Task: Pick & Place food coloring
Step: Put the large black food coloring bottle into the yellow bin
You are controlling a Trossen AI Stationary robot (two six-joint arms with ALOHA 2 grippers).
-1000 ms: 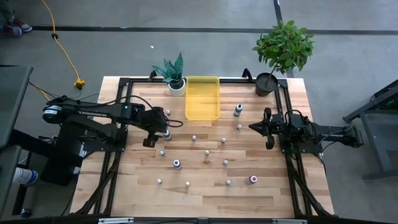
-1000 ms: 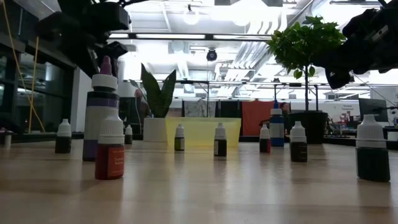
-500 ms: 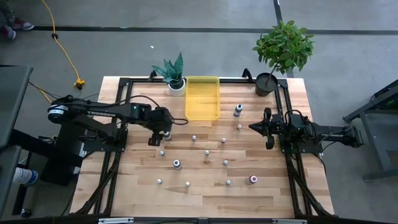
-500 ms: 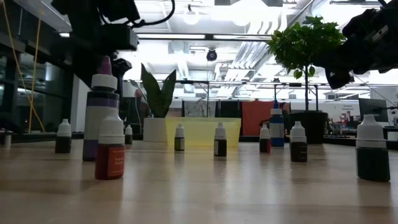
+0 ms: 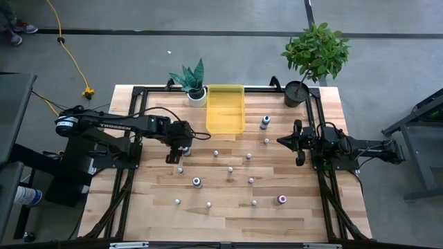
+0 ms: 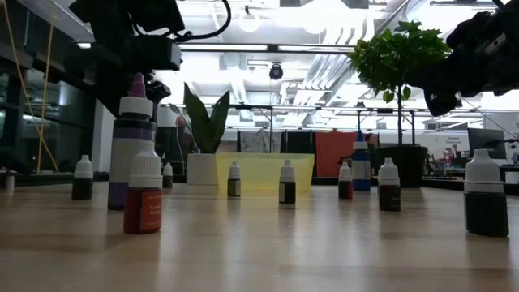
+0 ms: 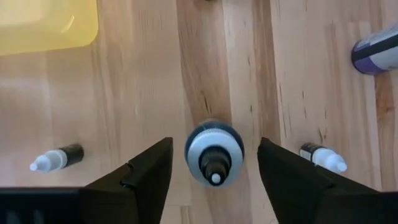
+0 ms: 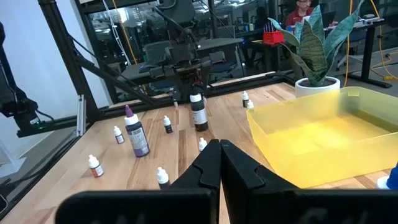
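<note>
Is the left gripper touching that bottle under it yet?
Apart. Left wrist view: the left gripper is open, bare wood showing on both sides of the white-capped bottle.

Surface: wooden table (image 5: 304, 214) — pale planks
Far edge: yellow tray (image 5: 225, 109), between two potted plants (image 5: 194, 83)
Scattered upright: food coloring bottles (image 5: 230, 169) — small, white-capped, spread across middle and near half
</note>
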